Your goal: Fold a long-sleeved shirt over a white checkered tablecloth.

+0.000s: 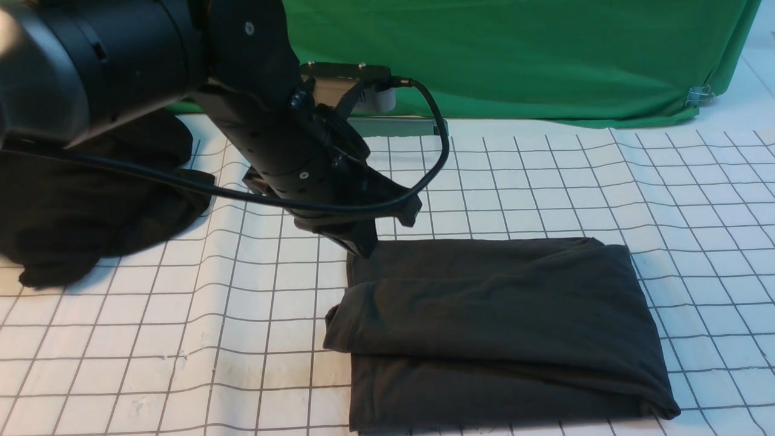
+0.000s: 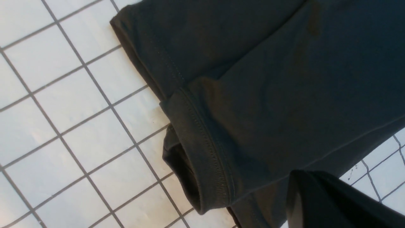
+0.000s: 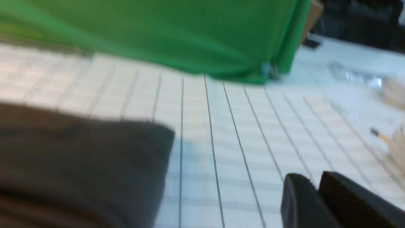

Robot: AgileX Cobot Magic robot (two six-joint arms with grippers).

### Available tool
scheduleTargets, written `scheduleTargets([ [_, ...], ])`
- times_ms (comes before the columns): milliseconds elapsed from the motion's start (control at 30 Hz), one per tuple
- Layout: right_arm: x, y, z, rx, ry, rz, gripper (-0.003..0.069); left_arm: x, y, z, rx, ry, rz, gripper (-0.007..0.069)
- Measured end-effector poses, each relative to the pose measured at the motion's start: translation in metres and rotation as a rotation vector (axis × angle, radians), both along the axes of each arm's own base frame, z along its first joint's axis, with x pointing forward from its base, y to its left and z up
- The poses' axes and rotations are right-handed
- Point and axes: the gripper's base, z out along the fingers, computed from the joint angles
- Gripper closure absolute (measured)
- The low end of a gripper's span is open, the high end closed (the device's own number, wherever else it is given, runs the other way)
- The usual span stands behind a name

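The shirt (image 1: 496,327) is laid out folded into a rough rectangle on the tablecloth (image 1: 151,339), sitting around 5 o'clock in the front view. The left gripper (image 1: 363,245) is parked at the fold's 10 o'clock corner, jaws pressed together, tips touching the fabric edge, though no cloth is actually pinched. A stitched hem (image 2: 202,148) is seen poking out in the left wrist view. The right gripper (image 3: 316,193) is only seen blurred over bare tablecloth, barely parted, nothing held. A black cloth heap (image 1: 79,206) is dumped at 9 o'clock.

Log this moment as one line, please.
shirt: folded on tablecloth | left hand: shut at its corner | right hand: clear
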Motion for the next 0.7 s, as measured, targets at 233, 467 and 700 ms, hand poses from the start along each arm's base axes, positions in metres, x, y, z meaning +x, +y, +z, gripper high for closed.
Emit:
scheduleTargets([
  [233, -0.001, 0.000, -0.018, -0.007, 0.056, -0.006, 0.0553, -0.014, 0.011, 0.027, 0.000, -0.067, -0.011, 0.0627],
  [467, -0.001, 0.005, -0.018, -0.010, 0.054, 0.089, 0.0543, -0.054, 0.038, 0.076, -0.002, -0.157, -0.020, 0.0627],
  [700, -0.001, 0.006, -0.018, -0.011, 0.053, 0.117, 0.0533, -0.110, 0.076, 0.111, -0.029, -0.256, 0.031, 0.0627],
])
